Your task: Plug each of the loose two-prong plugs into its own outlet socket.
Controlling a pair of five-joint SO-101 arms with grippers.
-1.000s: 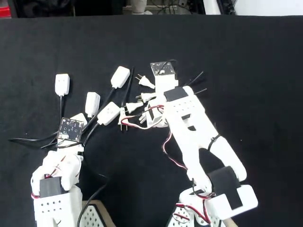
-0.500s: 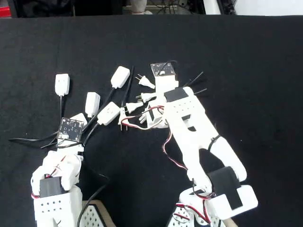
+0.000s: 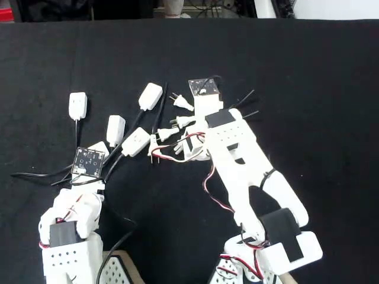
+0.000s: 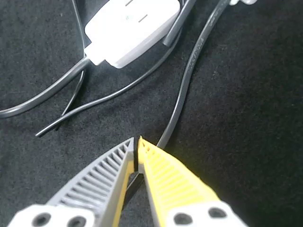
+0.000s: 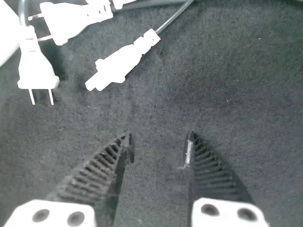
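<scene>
Nothing is plugged in yet, as far as I can judge. The plugs (image 3: pixel 183 122) lie loose in a cluster mid-counter (image 3: pixel 308 89), prongs bare. The sockets (image 3: pixel 150 95) sit close beside them on my left arm's side, none holding a plug. My right fingers (image 5: pixel 158 142) stand apart over bare cloth, near one plug. My left fingers (image 4: pixel 137 143) are pressed together at a black cord (image 4: pixel 189 75); whether they pinch it I can't tell. Every plug remains.

Counts on the bench (image 3: pixel 320 71)
Four sockets (image 3: pixel 77 105) lay in plain sight, perhaps a fifth half hidden; five loose plugs (image 3: pixel 182 103) lay nearby; two arms (image 3: pixel 249 171) stood.
</scene>
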